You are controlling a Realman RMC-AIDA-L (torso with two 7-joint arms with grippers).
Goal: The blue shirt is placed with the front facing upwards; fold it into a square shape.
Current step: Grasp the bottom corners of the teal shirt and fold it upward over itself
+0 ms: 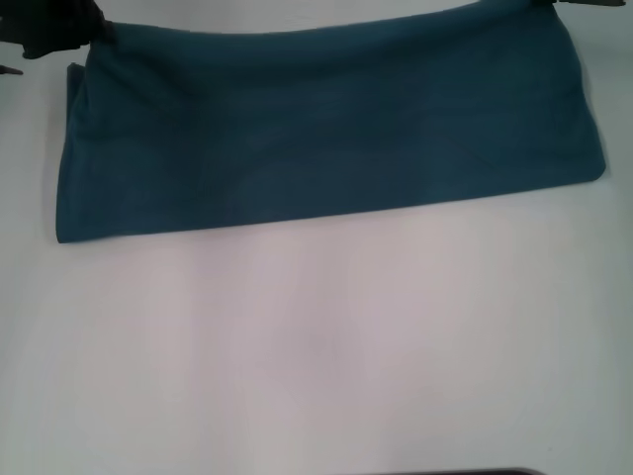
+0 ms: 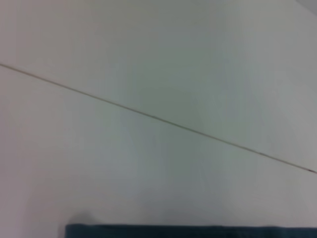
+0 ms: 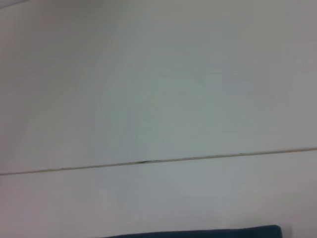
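Note:
The blue shirt (image 1: 326,129) lies as a long, wide band across the far part of the white table, plain teal side up, with no print or collar showing. Its far edge dips slightly in the middle between the two far corners. My left gripper (image 1: 69,30) is a dark shape right at the shirt's far left corner. Only a sliver of my right gripper (image 1: 588,3) shows, at the far right corner. A thin strip of the blue shirt (image 2: 188,232) edges the left wrist view, and another strip of the blue shirt (image 3: 208,233) edges the right wrist view.
The white table (image 1: 316,346) stretches bare from the shirt's near edge toward me. A thin seam line (image 2: 158,118) crosses the tabletop beyond the shirt, and the same kind of seam (image 3: 148,161) runs through the right wrist view. A dark strip (image 1: 485,472) sits at the near edge.

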